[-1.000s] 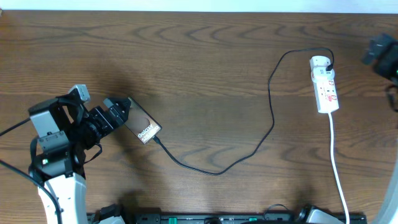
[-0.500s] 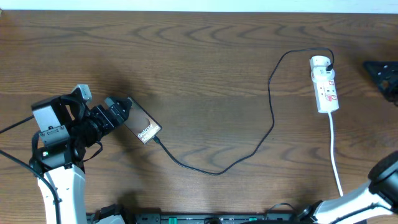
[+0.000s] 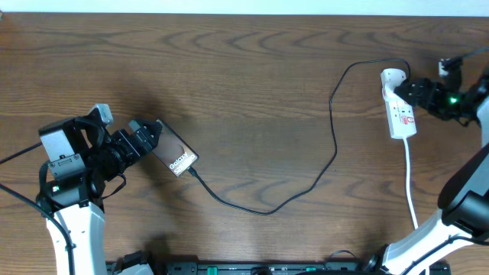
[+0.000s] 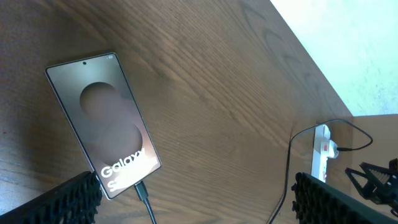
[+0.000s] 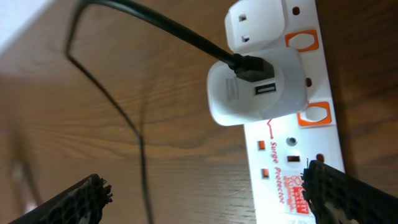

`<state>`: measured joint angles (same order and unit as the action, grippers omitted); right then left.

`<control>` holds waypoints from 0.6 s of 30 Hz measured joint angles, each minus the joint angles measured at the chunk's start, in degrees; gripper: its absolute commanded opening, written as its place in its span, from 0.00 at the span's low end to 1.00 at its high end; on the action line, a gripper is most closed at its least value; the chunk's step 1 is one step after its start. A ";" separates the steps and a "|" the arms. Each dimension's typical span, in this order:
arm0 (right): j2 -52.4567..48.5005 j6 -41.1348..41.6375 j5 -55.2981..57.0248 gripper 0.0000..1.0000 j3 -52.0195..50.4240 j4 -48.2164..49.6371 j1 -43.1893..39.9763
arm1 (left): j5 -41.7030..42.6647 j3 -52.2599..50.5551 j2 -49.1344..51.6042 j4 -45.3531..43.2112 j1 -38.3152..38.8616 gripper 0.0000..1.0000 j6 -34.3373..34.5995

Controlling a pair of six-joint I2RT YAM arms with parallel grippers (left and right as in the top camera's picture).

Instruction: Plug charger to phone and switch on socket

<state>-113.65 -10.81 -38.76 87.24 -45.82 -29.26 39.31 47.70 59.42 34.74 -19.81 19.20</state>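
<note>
The phone (image 3: 177, 156) lies flat on the table at the left, and in the left wrist view (image 4: 102, 121) its white "Galaxy" print shows. The charger cable (image 3: 267, 211) has its black plug tip (image 4: 142, 191) seated in the phone's bottom edge. It runs right to a white adapter (image 5: 255, 93) in the socket strip (image 3: 399, 107). My left gripper (image 3: 145, 135) is open and empty at the phone's far end, also seen in the left wrist view (image 4: 199, 208). My right gripper (image 3: 411, 90) is open over the strip's upper end, one finger above its printed face (image 5: 208, 199).
The strip (image 5: 283, 174) has orange-red switches (image 5: 314, 114) beside its outlets and a white cord (image 3: 412, 198) running to the table's front edge. The cable loops across the middle of the wooden table (image 3: 252, 92). A dark rail (image 3: 267, 267) lies along the front edge.
My right arm has come in from the right edge and now sits over the strip's upper end. The left arm, phone and cable have stayed put.
</note>
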 measured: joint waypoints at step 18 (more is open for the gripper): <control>0.00 1.81 5.14 0.99 0.00 3.72 0.48 | 0.00 0.00 0.00 0.85 0.00 0.98 -0.70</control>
<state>-113.65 -8.99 -33.63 87.24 -42.11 -28.77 39.31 47.70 59.42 35.59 -19.81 18.50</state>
